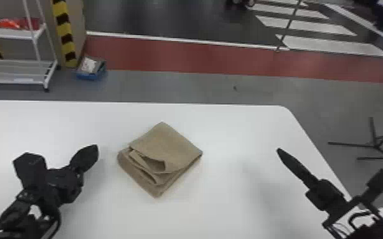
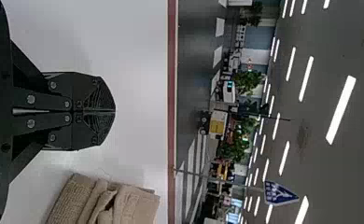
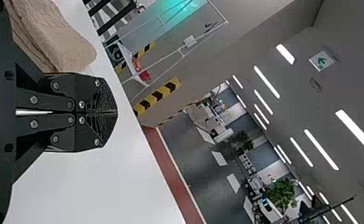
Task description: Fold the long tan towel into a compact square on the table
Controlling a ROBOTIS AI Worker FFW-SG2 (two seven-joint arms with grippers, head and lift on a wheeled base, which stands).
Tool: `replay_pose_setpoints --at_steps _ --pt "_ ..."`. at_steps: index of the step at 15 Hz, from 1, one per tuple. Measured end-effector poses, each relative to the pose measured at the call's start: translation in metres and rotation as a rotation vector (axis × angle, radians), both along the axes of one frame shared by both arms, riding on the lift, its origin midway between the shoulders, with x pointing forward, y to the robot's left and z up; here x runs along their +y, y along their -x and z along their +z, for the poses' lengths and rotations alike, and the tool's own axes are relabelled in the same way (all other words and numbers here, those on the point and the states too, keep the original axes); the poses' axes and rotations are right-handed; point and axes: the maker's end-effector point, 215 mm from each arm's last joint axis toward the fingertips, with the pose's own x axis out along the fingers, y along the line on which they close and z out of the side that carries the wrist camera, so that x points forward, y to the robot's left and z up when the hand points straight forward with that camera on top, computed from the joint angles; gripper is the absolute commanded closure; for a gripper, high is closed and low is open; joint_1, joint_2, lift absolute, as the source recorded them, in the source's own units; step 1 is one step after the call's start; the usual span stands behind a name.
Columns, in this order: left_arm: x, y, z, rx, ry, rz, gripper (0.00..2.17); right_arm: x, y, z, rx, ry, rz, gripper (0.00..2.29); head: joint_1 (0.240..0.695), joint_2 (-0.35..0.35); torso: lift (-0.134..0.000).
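Left gripper (image 1: 94, 150): fingers together, their inner faces meeting along a straight seam in the left wrist view; empty, over the table, just to the left of the towel and apart from it.
Right gripper (image 1: 279, 150): fingers together as well, tips meeting in the right wrist view; empty, over the right part of the table, farther from the towel than the left gripper is.
Tan towel (image 1: 168, 143): on the table between the two grippers, right of the left one and left of the right one, touching neither; folded into a compact, thick, roughly square packet, one corner turned toward the far edge.
Towel layers: uneven on the side facing the left gripper, where the top layer puckers open over an inner fold and the lower layers stick out past it.
White table (image 1: 226, 127): under both grippers and the towel.
White shelf cart (image 1: 16, 71): on the floor beyond the left gripper, past the far table edge, with red items (image 1: 16, 23) on its upper shelf.
Blue box (image 1: 91, 75): on the floor beyond the left gripper, near the cart.
Black stand legs (image 1: 353, 144): on the floor to the right of the right gripper's fingertips.
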Motion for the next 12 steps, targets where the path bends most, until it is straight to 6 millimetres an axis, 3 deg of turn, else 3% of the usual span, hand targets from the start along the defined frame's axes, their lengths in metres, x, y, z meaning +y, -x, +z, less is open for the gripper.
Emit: replay_pose_setpoints --at_steps 8,12 --pt "-0.063 0.013 -0.004 0.016 0.041 -0.099 2.14 0.010 -0.002 -0.012 0.018 -0.026 0.016 2.25 0.695 -0.289 -0.113" --pt "-0.082 0.024 0.003 0.032 0.059 -0.153 2.14 0.010 -0.015 -0.017 0.025 -0.036 0.013 2.25 0.695 -0.311 -0.113"
